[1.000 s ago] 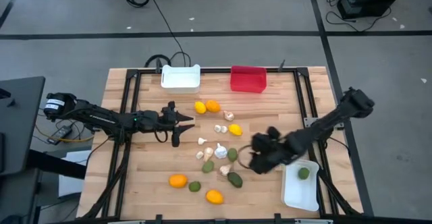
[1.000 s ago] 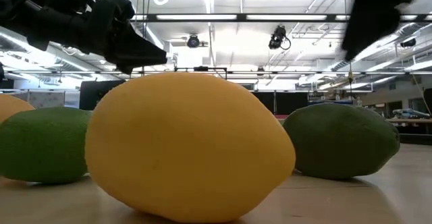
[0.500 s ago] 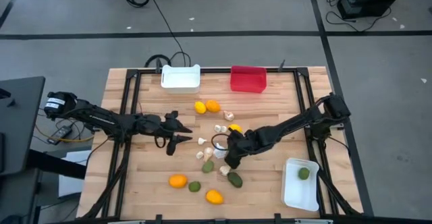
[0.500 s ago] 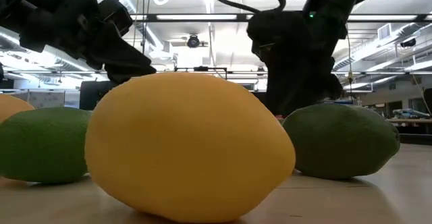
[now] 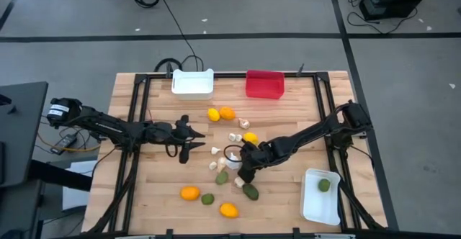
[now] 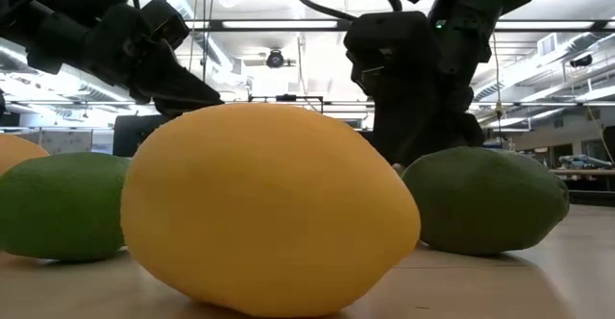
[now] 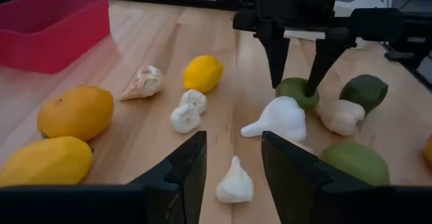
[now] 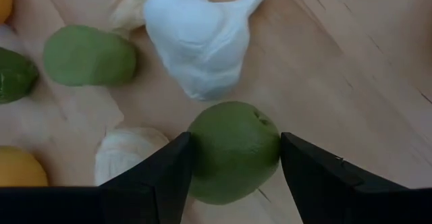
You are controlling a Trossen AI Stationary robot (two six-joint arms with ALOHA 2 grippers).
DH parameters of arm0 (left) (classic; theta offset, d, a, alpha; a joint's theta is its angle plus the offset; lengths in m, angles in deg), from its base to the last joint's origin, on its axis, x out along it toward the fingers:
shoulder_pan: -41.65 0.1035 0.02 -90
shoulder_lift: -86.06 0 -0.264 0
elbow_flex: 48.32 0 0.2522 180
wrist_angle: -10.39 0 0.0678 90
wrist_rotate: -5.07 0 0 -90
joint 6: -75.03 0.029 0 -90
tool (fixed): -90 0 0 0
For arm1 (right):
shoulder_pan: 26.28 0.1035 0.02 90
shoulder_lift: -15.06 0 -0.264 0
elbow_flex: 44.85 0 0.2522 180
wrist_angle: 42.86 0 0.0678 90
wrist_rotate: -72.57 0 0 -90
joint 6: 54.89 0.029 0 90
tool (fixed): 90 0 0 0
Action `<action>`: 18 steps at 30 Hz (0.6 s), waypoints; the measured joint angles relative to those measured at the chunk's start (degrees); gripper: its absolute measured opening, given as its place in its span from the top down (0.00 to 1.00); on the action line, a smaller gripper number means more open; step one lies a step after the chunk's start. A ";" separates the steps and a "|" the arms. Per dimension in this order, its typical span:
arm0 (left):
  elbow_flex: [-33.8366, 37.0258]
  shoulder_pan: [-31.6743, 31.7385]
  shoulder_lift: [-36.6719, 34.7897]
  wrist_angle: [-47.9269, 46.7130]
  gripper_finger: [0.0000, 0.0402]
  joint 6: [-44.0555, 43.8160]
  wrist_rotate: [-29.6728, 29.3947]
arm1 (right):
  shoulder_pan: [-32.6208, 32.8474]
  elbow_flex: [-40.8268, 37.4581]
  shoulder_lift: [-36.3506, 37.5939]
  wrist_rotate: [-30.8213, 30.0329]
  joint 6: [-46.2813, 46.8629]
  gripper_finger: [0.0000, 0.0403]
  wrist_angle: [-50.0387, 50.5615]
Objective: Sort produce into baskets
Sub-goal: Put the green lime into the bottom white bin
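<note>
Orange, yellow and green fruits and whitish garlic bulbs lie loose on the middle of the table (image 5: 158,196). My right gripper (image 5: 243,167) is open and points down over a round green fruit (image 8: 234,150). Its fingers stand at the fruit's two sides, as the left wrist view (image 7: 295,92) also shows. My left gripper (image 5: 189,144) is open and empty, just left of the pile. A small garlic bulb (image 7: 235,181) lies ahead of it. A white basket (image 5: 193,83) and a red basket (image 5: 264,84) stand at the far edge. A second white basket (image 5: 320,199) at the near right holds one green fruit (image 5: 324,185). My right gripper has one finger (image 8: 162,177) at each side of the green fruit's widest part (image 8: 202,150), coming from above. I cannot tell whether the fingers touch it. The fruit rests on the table.
A big white garlic bulb (image 8: 199,38) and another bulb (image 8: 128,156) lie right next to the green fruit. Other green fruits (image 5: 250,191) and orange and yellow ones (image 5: 189,193) lie toward the near edge. A dark frame (image 5: 137,116) runs along the table's sides.
My right gripper has swung from beside the near-right white basket toward the table's left, into the pile. It has come down around the green fruit and slowed there. My left gripper has shifted slightly toward the near edge. The produce has stayed in place.
</note>
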 joint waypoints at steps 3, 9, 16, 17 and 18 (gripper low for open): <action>0.00 0.00 0.00 -0.27 0.63 0.31 -0.99 | -0.77 0.21 -1.93 0.58 -0.64 0.43 0.10; 0.00 0.00 0.00 -2.51 0.63 -0.14 -1.78 | -1.84 0.04 -1.50 2.37 -4.18 0.49 0.13; 0.02 0.00 0.00 -4.67 0.63 -1.82 -1.96 | -1.87 -0.78 6.38 -3.00 -5.52 0.59 10.69; 0.02 0.00 0.00 -4.63 0.63 -1.87 -1.96 | -1.88 -0.57 8.06 -3.55 -5.17 0.59 12.83; 0.02 0.00 0.00 -4.60 0.63 -2.00 -1.96 | -1.78 -0.50 10.00 -3.85 -4.60 0.59 15.54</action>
